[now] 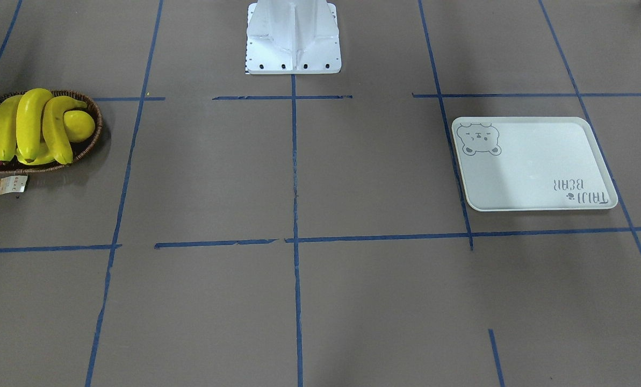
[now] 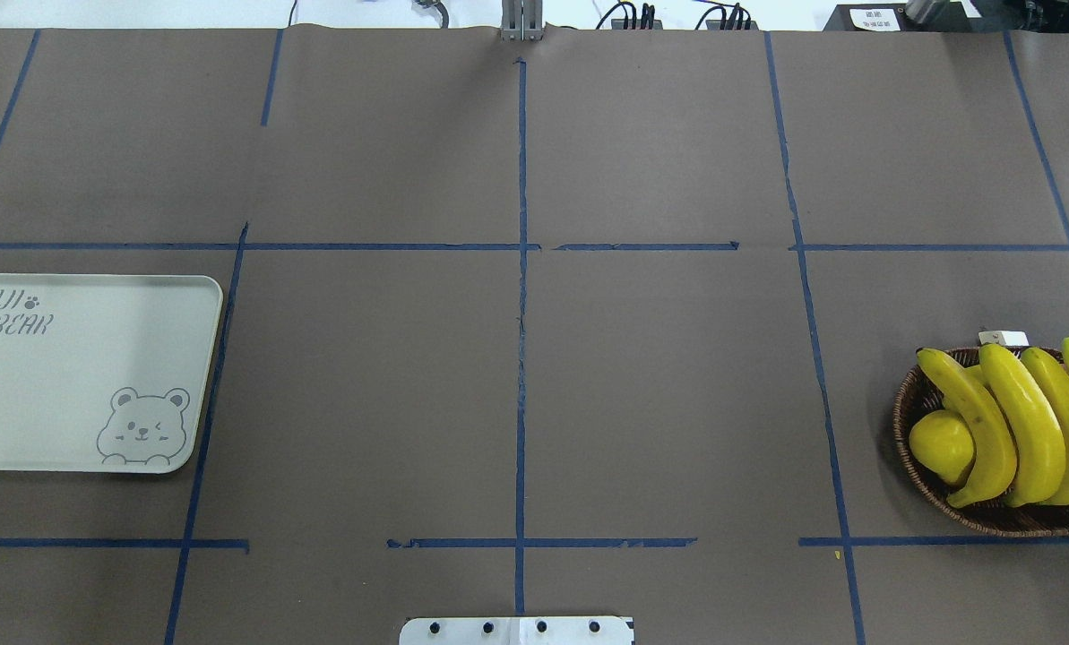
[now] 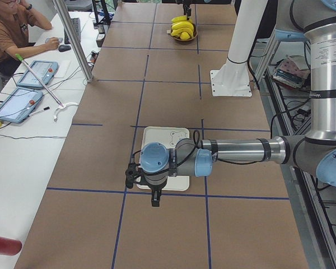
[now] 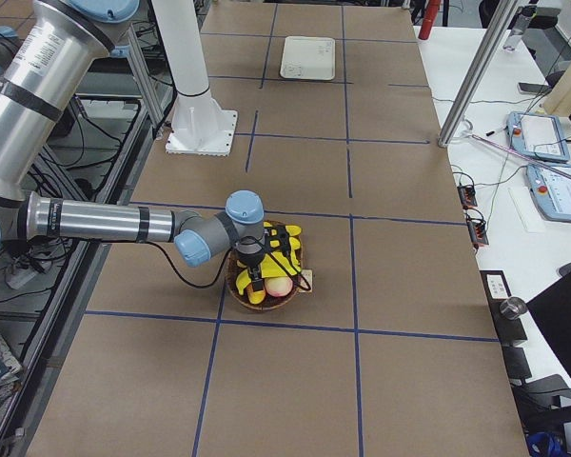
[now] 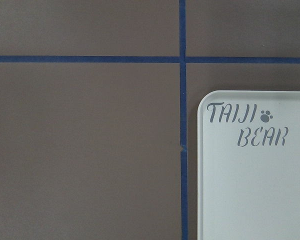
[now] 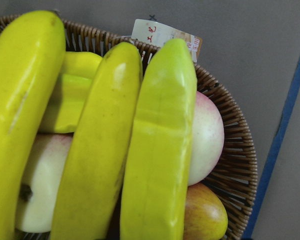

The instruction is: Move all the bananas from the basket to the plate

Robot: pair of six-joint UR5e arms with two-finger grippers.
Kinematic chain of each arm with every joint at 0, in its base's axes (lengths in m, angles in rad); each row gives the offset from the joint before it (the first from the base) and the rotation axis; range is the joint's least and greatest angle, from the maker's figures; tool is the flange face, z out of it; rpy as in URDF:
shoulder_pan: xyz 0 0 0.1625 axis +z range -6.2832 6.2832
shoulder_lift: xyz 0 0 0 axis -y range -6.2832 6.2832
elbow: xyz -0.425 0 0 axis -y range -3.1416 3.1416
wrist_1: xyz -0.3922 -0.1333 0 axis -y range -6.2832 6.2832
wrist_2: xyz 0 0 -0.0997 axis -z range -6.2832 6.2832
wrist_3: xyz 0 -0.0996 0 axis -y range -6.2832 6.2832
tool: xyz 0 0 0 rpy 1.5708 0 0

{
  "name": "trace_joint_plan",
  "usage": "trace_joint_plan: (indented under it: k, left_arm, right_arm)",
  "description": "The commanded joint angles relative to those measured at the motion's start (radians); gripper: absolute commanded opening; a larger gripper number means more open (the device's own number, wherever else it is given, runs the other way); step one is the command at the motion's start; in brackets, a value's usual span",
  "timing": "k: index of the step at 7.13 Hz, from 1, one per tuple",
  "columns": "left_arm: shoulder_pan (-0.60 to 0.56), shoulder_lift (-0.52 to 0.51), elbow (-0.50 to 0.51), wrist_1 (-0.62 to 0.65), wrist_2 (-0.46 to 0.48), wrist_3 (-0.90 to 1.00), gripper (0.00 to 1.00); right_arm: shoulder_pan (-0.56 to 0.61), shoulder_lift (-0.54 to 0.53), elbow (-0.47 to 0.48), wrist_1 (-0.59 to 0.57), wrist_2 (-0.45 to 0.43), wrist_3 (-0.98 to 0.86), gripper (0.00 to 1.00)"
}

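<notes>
Hovering over bananas (image 2: 1027,430) heaped in the basket (image 2: 909,466), bench's (image 2: 659,403) right end.
Holds right pincer (image 4: 251,267) above for straight descent, left pincer (image 3: 155,199) by the plate's (image 2: 86,385) corner, seemingly leaving it free; cannot tell either's opening.

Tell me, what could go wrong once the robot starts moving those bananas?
1. The bananas lie packed side by side over other fruit in the basket, so lifting one might drag a neighbour or nudge the lemon out.
2. The plate sits at the table's opposite end, so a glossy banana could slip during the long carry.
</notes>
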Motion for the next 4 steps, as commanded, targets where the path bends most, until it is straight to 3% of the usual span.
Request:
trace_joint_plan:
  k: [1,3,4]
  left_arm:
    - [0.0,0.0,0.0,0.0,0.0,-0.001,1.0]
    - [0.0,0.0,0.0,0.0,0.0,-0.001,1.0]
    - [0.0,-0.002,0.001,0.0,0.0,-0.001,1.0]
  right_arm:
    - [-0.002,0.012,-0.026,0.003,-0.001,0.001,0.84]
    - [-0.001,0.012,-0.024,0.008,0.0,0.001,0.76]
    - [-0.001,0.012,-0.024,0.009,0.0,0.001,0.65]
